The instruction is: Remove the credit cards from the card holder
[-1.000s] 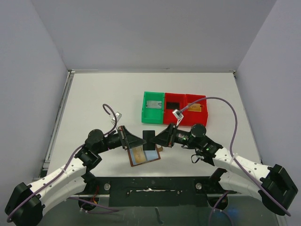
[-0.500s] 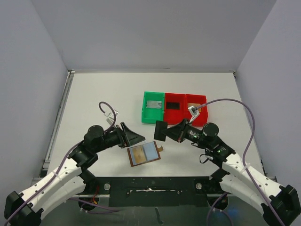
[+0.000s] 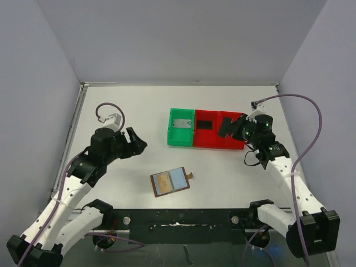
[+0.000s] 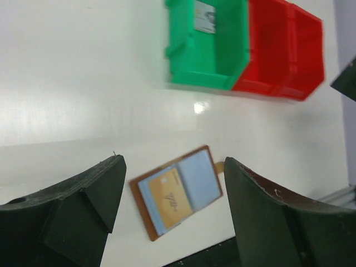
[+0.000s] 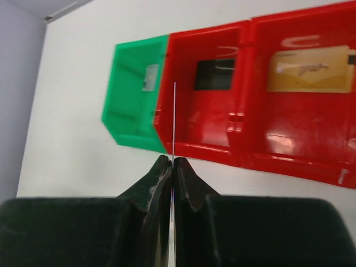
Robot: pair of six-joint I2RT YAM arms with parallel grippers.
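Observation:
The card holder [image 3: 177, 179], a brown wallet, lies open on the table with a golden-orange credit card [image 3: 163, 181] in its left side. From the left wrist it [image 4: 200, 181] shows below and between my open fingers, the golden card [image 4: 166, 199] still tucked in. My left gripper [image 3: 138, 140] hovers up and to the left of it, empty. My right gripper [image 3: 233, 129] is shut on a black card [image 3: 225, 127] over the red trays. In the right wrist view that card [image 5: 173, 122] is a thin edge-on line rising from the shut gripper [image 5: 171, 160].
A green tray [image 5: 119, 105] holds a pale grey card [image 5: 150, 78]. The middle red tray [image 5: 200, 147] holds a black card [image 5: 214, 75]. The right red tray [image 5: 300, 161] holds a golden card [image 5: 308, 69]. Grey walls enclose the table on three sides.
My left gripper opened and drew back up and left, away from the card holder. My right gripper carried the black card from above the holder to over the red trays.

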